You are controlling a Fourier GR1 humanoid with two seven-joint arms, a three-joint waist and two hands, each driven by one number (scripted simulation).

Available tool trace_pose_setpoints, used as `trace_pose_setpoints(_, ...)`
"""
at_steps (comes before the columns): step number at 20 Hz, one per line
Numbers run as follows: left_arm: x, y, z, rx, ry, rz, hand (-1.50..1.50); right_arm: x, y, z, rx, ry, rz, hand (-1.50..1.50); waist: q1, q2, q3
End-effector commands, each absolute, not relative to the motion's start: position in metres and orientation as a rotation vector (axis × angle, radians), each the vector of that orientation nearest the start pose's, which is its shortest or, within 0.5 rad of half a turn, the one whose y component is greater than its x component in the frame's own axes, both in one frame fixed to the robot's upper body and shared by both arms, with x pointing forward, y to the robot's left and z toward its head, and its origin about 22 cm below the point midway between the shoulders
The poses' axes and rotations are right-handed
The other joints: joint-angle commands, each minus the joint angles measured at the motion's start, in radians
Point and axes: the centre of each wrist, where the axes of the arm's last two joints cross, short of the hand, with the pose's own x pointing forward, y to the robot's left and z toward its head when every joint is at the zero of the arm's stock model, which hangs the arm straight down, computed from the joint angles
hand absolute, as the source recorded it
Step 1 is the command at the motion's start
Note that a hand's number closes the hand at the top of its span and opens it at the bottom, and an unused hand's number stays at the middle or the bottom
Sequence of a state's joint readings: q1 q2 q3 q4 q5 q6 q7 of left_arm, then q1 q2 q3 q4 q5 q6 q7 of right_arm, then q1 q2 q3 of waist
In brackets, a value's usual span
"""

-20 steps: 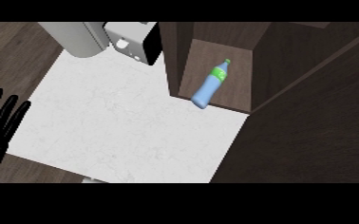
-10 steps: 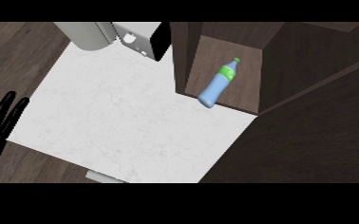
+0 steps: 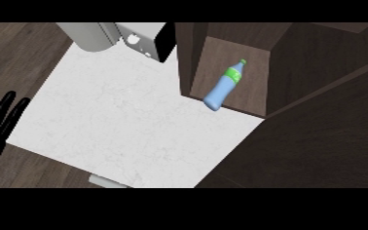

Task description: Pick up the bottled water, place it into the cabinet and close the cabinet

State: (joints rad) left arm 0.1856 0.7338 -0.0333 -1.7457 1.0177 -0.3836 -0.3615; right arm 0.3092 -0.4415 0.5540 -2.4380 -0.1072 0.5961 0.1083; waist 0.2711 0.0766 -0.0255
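Bottled water [image 3: 225, 86] lies inside the cabinet [image 3: 287, 58] – on its side, tilted, green cap pointing up and to the right toward the cabinet's back, blue base down-left at the front lip of the cabinet floor, right by the edge where the white tabletop [image 3: 137, 122] begins. Green label band sits just below the cap; rest of the bottle is pale blue. Nothing is touching it.

Cabinet is dark brown wood w/ its interior exposed to view; left wall stands between the bottle and the tabletop. A large dark panel [image 3: 309, 141] slants across the lower right of the view, next to the opening – can't tell for sure whether it's the door or another part of the unit.

Left robot hand [image 3: 10, 114] shows only at the far left edge, beside the tabletop's left side: black fingers straight, pointing up, holding nothing, well apart from the bottle. Right robot hand isn't visible anywhere in the view.

At the top, behind the tabletop: a grey cylinder-like object [image 3: 87, 35] and, beside it, a white appliance w/ a black side [image 3: 147, 39] – can't tell what it is. Dark wood floor [image 3: 32, 44] surrounds the tabletop on the left and below.
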Motion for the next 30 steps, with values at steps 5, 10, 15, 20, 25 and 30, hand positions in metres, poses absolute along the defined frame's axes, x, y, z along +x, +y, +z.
trace_pose_setpoints(5, 0.204, 0.366, 0.078, -0.623, -1.868, 0.017, -1.5, 0.144, -0.174, 0.13, 0.613, -1.586, 1.099, 1.5, -0.001, -0.004, 0.002)
trace_pose_setpoints(10, 0.206, 0.371, 0.079, -0.615, -1.865, 0.013, -1.5, 0.175, -0.162, 0.127, 0.55, -1.556, 1.064, 1.5, -0.004, -0.011, 0.005)
trace_pose_setpoints(15, 0.208, 0.37, 0.076, -0.612, -1.858, 0.024, -1.5, 0.213, -0.138, 0.125, 0.55, -1.527, 1.015, 1.5, -0.009, -0.01, 0.01)
trace_pose_setpoints(20, 0.202, 0.378, 0.071, -0.586, -1.848, 0.038, -1.5, 0.252, -0.121, 0.141, 0.443, -1.576, 0.865, 1.5, -0.02, -0.031, 0.013)
trace_pose_setpoints(25, 0.202, 0.373, 0.067, -0.596, -1.836, 0.047, -1.5, 0.293, -0.098, 0.158, 0.34, -1.599, 0.671, 1.5, -0.048, -0.033, 0.018)
trace_pose_setpoints(30, 0.202, 0.387, 0.07, -0.584, -1.867, 0.077, -1.5, 0.337, -0.084, 0.18, 0.249, -1.617, 0.537, 1.5, -0.048, -0.03, 0.02)
